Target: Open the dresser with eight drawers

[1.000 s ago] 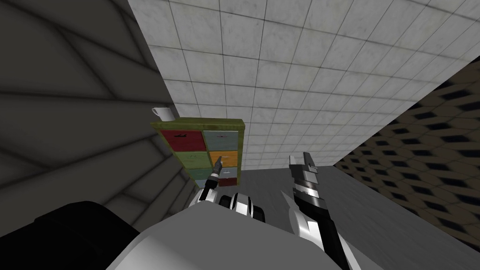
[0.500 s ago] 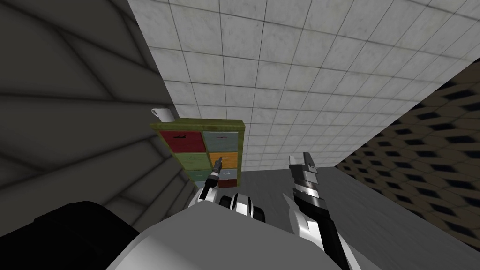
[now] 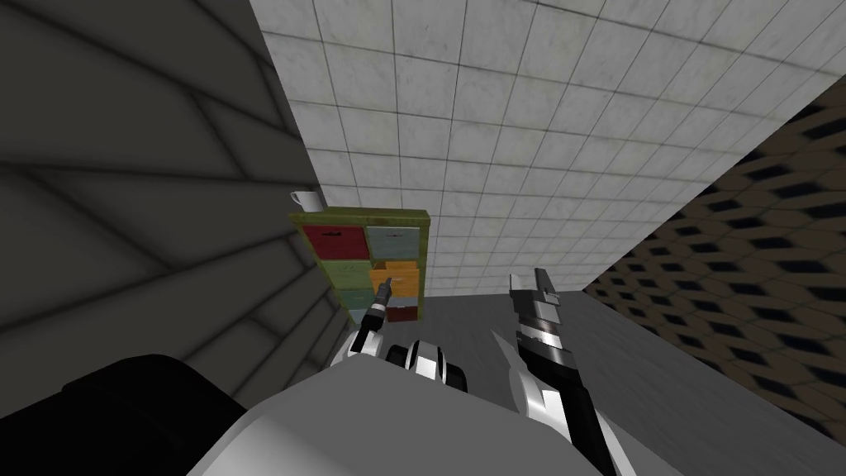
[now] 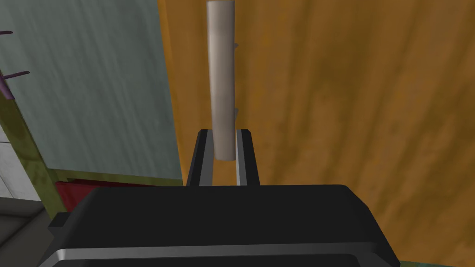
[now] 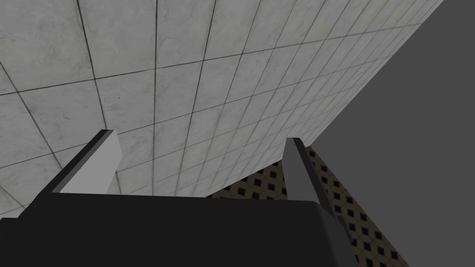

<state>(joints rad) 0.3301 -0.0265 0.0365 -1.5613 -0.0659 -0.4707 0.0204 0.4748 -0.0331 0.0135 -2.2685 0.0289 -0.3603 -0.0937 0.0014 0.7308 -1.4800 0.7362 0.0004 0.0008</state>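
Observation:
The dresser point(image 3: 360, 219) has an olive green frame and drawers in red, grey-blue, green and orange. It stands against the white tiled surface ahead of me. My left gripper point(image 3: 385, 285) reaches its orange drawer point(image 3: 398, 274), which stands a little out of the frame. In the left wrist view my left gripper point(image 4: 224, 139) is shut on the lower end of the drawer's grey bar handle point(image 4: 221, 69), with the orange drawer front point(image 4: 348, 102) behind it. My right gripper point(image 3: 530, 283) hangs open and holds nothing, right of the dresser; its fingers point(image 5: 99, 160) stand wide apart.
A white cup point(image 3: 307, 200) stands on the dresser's top at its left end. A dark panelled wall point(image 3: 124, 207) runs along my left. A white tiled surface point(image 3: 537, 124) lies behind the dresser, and a dark patterned surface point(image 3: 743, 273) lies to the right.
My left gripper has shut on the orange drawer's handle. The drawer has slid out a little. The whole head picture has shifted and the dresser looks smaller, so I have moved back.

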